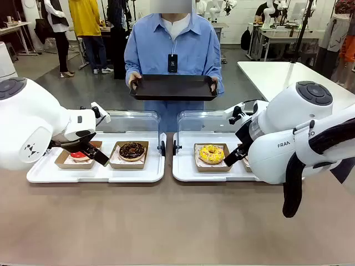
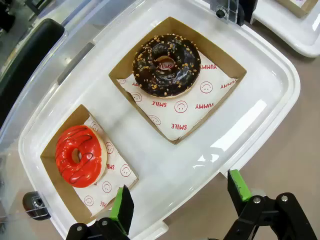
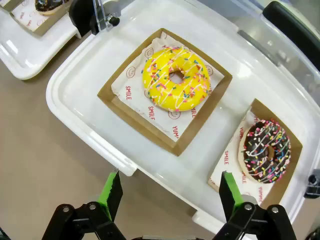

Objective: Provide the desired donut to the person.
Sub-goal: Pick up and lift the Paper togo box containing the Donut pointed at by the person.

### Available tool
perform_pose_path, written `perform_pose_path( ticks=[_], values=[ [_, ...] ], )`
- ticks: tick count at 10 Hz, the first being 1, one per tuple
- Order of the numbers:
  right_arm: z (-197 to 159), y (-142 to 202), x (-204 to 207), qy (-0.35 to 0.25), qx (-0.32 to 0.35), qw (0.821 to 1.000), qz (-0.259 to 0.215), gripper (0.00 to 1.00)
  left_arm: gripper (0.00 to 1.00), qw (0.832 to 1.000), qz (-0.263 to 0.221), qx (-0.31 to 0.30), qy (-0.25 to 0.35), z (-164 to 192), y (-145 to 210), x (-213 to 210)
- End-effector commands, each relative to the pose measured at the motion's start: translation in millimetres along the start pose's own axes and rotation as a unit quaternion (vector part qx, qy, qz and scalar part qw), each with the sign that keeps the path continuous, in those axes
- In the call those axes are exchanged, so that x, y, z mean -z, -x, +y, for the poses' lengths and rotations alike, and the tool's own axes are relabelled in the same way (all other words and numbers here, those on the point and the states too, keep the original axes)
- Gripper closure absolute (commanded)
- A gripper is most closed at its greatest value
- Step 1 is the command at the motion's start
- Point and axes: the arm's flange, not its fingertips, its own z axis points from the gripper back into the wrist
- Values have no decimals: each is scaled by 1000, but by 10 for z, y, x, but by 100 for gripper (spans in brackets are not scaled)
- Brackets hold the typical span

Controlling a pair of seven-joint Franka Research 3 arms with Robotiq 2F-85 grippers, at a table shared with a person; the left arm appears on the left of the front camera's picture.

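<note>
Left gripper (image 2: 180,196): fingers wide apart, holding nothing; red donut (image 2: 79,156) just beyond one fingertip. Right gripper (image 3: 170,192): fingers wide apart, holding nothing; yellow donut (image 3: 176,78) ahead, beyond the fingertips.

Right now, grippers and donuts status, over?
Left gripper open by red-iced ring donut. Right gripper open by yellow sprinkled ring donut. Blue-shirted person holds black tray. No donut gripped.

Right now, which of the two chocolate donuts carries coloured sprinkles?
The chocolate donut with sprinkles, in the right tray beside the yellow donut. The other chocolate donut, in the left tray beside the red donut, has nut crumbs instead.
</note>
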Motion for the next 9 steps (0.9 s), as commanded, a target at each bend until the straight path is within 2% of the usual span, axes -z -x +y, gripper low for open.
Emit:
perform_pose_path(
  ticks=[1, 9],
  values=[
    [0, 0, 0, 0, 0, 1000, 0, 0, 0, 1000, 0, 0, 0, -1, 0, 0],
    [0, 0, 0, 0, 0, 1000, 0, 0, 0, 1000, 0, 0, 0, -1, 0, 0]
  ],
)
